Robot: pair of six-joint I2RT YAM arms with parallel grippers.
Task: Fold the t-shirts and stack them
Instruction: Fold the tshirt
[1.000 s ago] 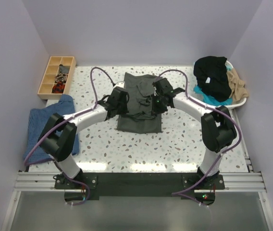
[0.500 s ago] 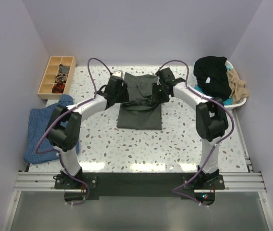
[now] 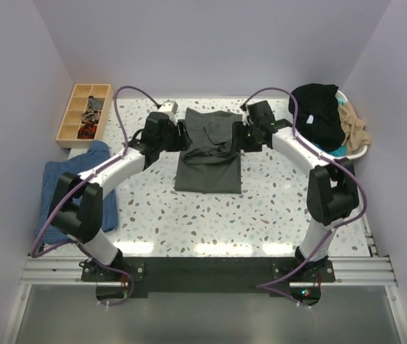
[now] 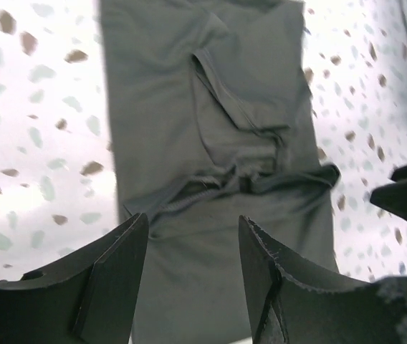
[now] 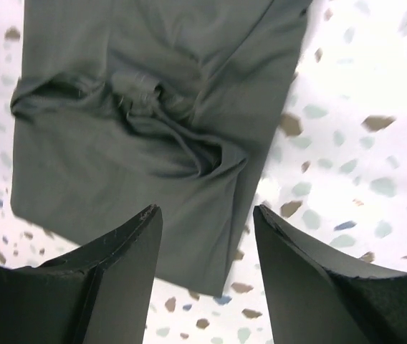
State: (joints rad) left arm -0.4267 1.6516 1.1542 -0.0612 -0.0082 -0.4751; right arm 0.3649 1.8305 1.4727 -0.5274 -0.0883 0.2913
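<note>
A charcoal-grey t-shirt (image 3: 208, 154) lies folded into a long strip in the middle of the table, with a crumpled ridge across it. My left gripper (image 3: 180, 135) hovers at its left edge, open and empty. My right gripper (image 3: 242, 136) hovers at its right edge, also open and empty. In the left wrist view the t-shirt (image 4: 211, 122) lies beyond the spread left gripper (image 4: 193, 240). In the right wrist view the t-shirt (image 5: 132, 107) lies beyond the right gripper (image 5: 207, 218), whose right finger is over bare table. More t-shirts, black (image 3: 317, 111), tan (image 3: 355, 127) and teal (image 3: 309, 145), are heaped at the far right.
A white basket (image 3: 363, 150) holds the heap at the right edge. A blue cloth (image 3: 66, 188) lies at the left edge. A wooden compartment tray (image 3: 84, 113) with small items stands at the far left. Purple walls close in three sides.
Both grippers have gone from shut to open, letting go of the charcoal-grey t-shirt. They have moved toward the far end, still near its side edges.
</note>
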